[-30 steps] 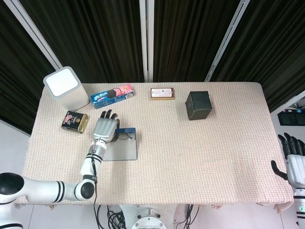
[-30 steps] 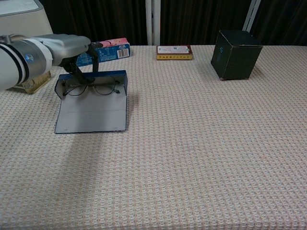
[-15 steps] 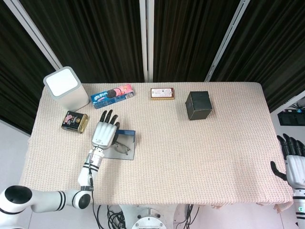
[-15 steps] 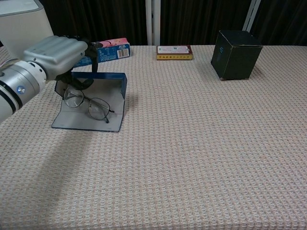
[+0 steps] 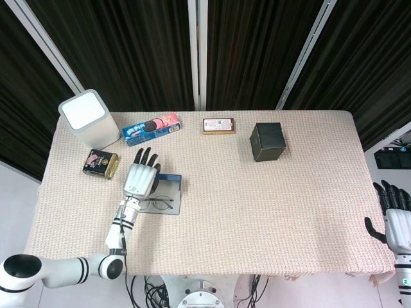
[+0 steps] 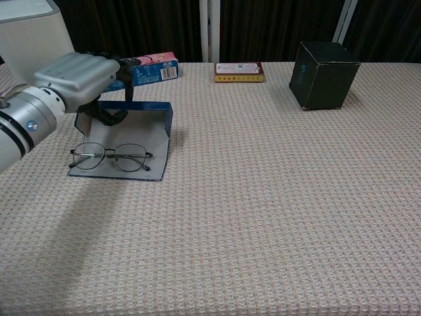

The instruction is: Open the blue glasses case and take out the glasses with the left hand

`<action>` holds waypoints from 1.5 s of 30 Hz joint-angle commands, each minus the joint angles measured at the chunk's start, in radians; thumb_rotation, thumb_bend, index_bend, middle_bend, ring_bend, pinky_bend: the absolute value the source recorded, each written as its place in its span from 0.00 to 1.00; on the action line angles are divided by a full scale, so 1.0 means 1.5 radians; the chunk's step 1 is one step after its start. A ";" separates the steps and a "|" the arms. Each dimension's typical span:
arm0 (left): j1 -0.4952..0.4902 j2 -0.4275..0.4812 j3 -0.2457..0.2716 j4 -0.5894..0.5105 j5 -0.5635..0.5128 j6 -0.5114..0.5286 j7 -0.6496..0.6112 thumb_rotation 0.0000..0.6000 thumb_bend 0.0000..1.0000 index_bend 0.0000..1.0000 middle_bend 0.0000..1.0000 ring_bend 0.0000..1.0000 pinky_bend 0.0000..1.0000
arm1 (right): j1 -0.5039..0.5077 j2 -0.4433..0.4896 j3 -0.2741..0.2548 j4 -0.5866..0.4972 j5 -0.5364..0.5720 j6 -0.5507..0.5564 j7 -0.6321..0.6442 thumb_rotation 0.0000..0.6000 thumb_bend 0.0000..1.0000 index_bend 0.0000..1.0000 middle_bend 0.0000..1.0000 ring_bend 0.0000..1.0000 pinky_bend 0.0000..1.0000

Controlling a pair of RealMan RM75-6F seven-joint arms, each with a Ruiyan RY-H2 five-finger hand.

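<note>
The blue glasses case (image 5: 172, 186) lies open on the left of the table, its flap (image 6: 141, 135) spread flat toward me and its shell standing upright behind. The thin wire glasses (image 6: 108, 157) lie flat on the flap's front edge, also seen from above as glasses (image 5: 157, 205). My left hand (image 5: 141, 178) hovers over the case's back left part with fingers spread; in the chest view the left hand (image 6: 75, 74) is above and behind the glasses, not touching them. My right hand (image 5: 398, 224) hangs open off the table's right front corner.
A white box (image 5: 90, 119) stands at the back left, with a cookie pack (image 5: 151, 127) beside it and a small tin (image 5: 101, 163) left of the case. A flat red-brown box (image 6: 239, 72) and a black cube (image 6: 323, 74) sit at the back.
The glasses came out of the case's shell in my left hand, hung tilted, and now lie flat on the flap's front edge, let go. The case shifted slightly.
</note>
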State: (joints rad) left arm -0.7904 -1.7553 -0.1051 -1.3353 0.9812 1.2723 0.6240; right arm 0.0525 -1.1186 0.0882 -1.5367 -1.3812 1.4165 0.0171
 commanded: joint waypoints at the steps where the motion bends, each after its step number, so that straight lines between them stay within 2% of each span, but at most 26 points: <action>1: 0.003 0.000 -0.013 0.002 -0.012 -0.017 0.006 1.00 0.39 0.41 0.17 0.01 0.08 | 0.000 0.000 0.000 0.000 0.000 0.000 0.000 1.00 0.32 0.00 0.00 0.00 0.00; 6: 0.003 0.002 -0.034 0.001 -0.040 -0.046 0.024 1.00 0.33 0.14 0.13 0.00 0.08 | -0.001 0.000 0.000 0.001 0.001 0.001 0.001 1.00 0.32 0.00 0.00 0.00 0.00; 10: 0.007 0.007 -0.042 -0.005 -0.041 -0.050 0.026 1.00 0.30 0.08 0.11 0.00 0.08 | -0.001 0.000 0.000 0.002 0.000 0.002 0.002 1.00 0.32 0.00 0.00 0.00 0.00; 13: 0.014 0.019 -0.050 -0.036 -0.034 -0.041 0.020 1.00 0.30 0.09 0.10 0.00 0.08 | -0.001 0.000 0.001 0.003 0.001 0.001 0.003 1.00 0.32 0.00 0.00 0.00 0.00; 18: 0.029 0.058 -0.050 -0.148 -0.040 -0.018 0.057 1.00 0.34 0.24 0.12 0.01 0.09 | 0.000 0.000 0.001 0.004 0.001 -0.001 0.005 1.00 0.32 0.00 0.00 0.00 0.00; 21: 0.047 0.080 -0.027 -0.228 -0.057 0.014 0.113 1.00 0.34 0.28 0.18 0.05 0.11 | 0.000 0.000 0.002 0.005 -0.001 0.001 0.009 1.00 0.32 0.00 0.00 0.00 0.00; 24: 0.071 0.085 0.009 -0.262 -0.038 0.051 0.138 1.00 0.34 0.30 0.18 0.06 0.10 | 0.000 0.000 0.002 0.010 0.000 -0.001 0.016 1.00 0.32 0.00 0.00 0.00 0.00; 27: 0.094 0.074 0.039 -0.254 -0.004 0.075 0.132 1.00 0.34 0.30 0.17 0.06 0.09 | 0.000 0.000 0.000 0.014 -0.002 -0.003 0.021 1.00 0.32 0.00 0.00 0.00 0.00; 31: 0.111 0.050 0.058 -0.213 0.025 0.085 0.126 1.00 0.34 0.32 0.17 0.06 0.09 | -0.001 0.002 -0.001 0.015 -0.007 0.001 0.027 1.00 0.32 0.00 0.00 0.00 0.00; 37: 0.128 0.027 0.055 -0.183 0.020 0.071 0.114 1.00 0.34 0.32 0.17 0.06 0.09 | -0.004 0.005 0.000 0.016 -0.009 0.006 0.036 1.00 0.32 0.00 0.00 0.00 0.00; 45: 0.135 0.008 0.034 -0.134 0.021 0.046 0.095 1.00 0.34 0.32 0.17 0.06 0.09 | -0.004 0.005 0.001 0.020 -0.006 0.003 0.040 1.00 0.32 0.00 0.00 0.00 0.00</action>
State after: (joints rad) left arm -0.5899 -1.7382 -0.0475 -1.5421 1.0138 1.3492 0.7729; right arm 0.0471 -1.1111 0.0903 -1.5070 -1.3897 1.4217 0.0771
